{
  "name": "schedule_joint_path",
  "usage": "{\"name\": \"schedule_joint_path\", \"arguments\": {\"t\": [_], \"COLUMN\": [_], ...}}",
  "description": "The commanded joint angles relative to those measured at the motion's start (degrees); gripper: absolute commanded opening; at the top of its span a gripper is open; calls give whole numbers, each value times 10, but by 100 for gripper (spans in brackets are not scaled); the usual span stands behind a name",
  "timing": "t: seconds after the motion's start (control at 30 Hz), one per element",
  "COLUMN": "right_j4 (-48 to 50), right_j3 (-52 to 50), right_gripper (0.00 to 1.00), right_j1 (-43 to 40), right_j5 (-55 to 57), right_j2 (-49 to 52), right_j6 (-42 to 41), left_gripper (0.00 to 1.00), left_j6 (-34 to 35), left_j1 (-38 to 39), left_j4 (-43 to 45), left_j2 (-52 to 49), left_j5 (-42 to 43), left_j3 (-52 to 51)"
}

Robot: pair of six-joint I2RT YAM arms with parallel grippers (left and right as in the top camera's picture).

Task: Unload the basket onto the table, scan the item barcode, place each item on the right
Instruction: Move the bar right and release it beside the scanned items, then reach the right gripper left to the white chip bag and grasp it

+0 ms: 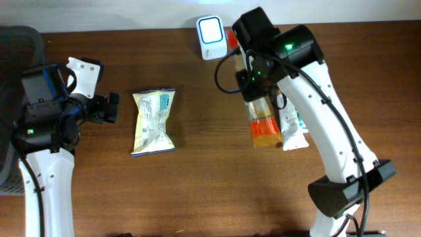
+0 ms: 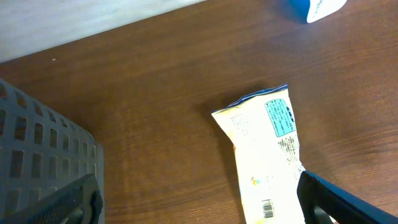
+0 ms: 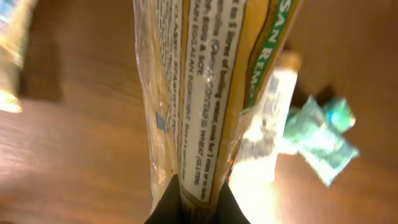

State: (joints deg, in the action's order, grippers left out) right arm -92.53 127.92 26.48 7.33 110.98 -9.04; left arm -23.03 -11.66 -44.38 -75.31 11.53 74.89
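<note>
"Packet [image 3: 199,93]: who has it? Entry, please."

"I do. My right claw [image 3: 196,202] is clamped tight on the middle of it, a finger on each side. The wrapper is yellow-orange, and a white panel of small black print faces my wrist camera."

"Position over the table [image 1: 197,191]?"

"Right of centre, seen from overhead. It runs out from my claw both ways, with its orange end toward the near edge. Whether it is lifted or resting on the wood, I cannot tell."

"Neighbours?"

"A white-and-teal sachet [image 1: 293,128] lies just beside it, to the right. The scanner [image 1: 210,29] is white with a lit face. It stands at the far edge of the table, near my right wrist and apart from the packet."

"And the other arm?"

"My left claw [image 2: 198,186] has its jaws spread wide and holds nothing. It sits at the left side of the table. A pale yellow snack bag [image 1: 153,122] lies flat ahead of it, clear of both fingers. A barcode [image 2: 267,208] shows on the bag's upper face. A dark mesh basket [image 2: 37,149] is at the far left."
</note>
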Motion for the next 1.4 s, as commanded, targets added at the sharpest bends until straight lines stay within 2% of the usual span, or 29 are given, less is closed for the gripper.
{"name": "schedule_joint_path", "arguments": {"t": [0.0, 0.13, 0.23, 0.53, 0.6, 0.73, 0.97, 1.07, 1.1, 1.17, 1.23, 1.3, 1.37], "right_j4": [10, 57, 89, 148, 174, 262, 285, 285, 285, 280, 251, 202, 149], "right_j3": [-58, -198, -257, -355, -374, -444, -458, -458, -457, -452, -421, -358, -266], "right_gripper": [4, 4, 4, 4, 4, 4, 5, 16, 26, 64, 69, 70, 70], "right_j1": [-19, -45, -66, -128, -142, -171, -261, -269, -269, -269, -269, -269, -269], "right_j5": [3, -14, -23, -26, -22, -19, -19, -24, -24, -25, -31, -57, -128], "right_j2": [-6, -6, -6, -6, -6, -6, -6, -6, -6, -6, -6, -6, -6], "right_j6": [-25, -36, -70, -80, -61, 44, 43, 44, 44, 43, 43, 43, 43], "left_gripper": [99, 99, 99, 99, 99, 99, 99, 99, 99, 99, 99, 99, 99], "left_j6": [-9, -9, -9, -9, -9, -9, -9, -9, -9, -9, -9, -9, -9], "left_j1": [-1, -1, -1, -1, -1, -1, -1, -1, -1, -1, -1, -1, -1], "left_j4": [1, 1, 1, 1, 1, 1, 1, 1, 1, 1, 1, 1, 1], "left_j2": [7, 7, 7, 7, 7, 7, 7, 7, 7, 7, 7, 7, 7], "left_j5": [0, 0, 0, 0, 0, 0, 0, 0, 0, 0, 0, 0, 0], "left_j3": [2, 2, 2, 2, 2, 2, 2, 2, 2, 2, 2, 2, 2]}}
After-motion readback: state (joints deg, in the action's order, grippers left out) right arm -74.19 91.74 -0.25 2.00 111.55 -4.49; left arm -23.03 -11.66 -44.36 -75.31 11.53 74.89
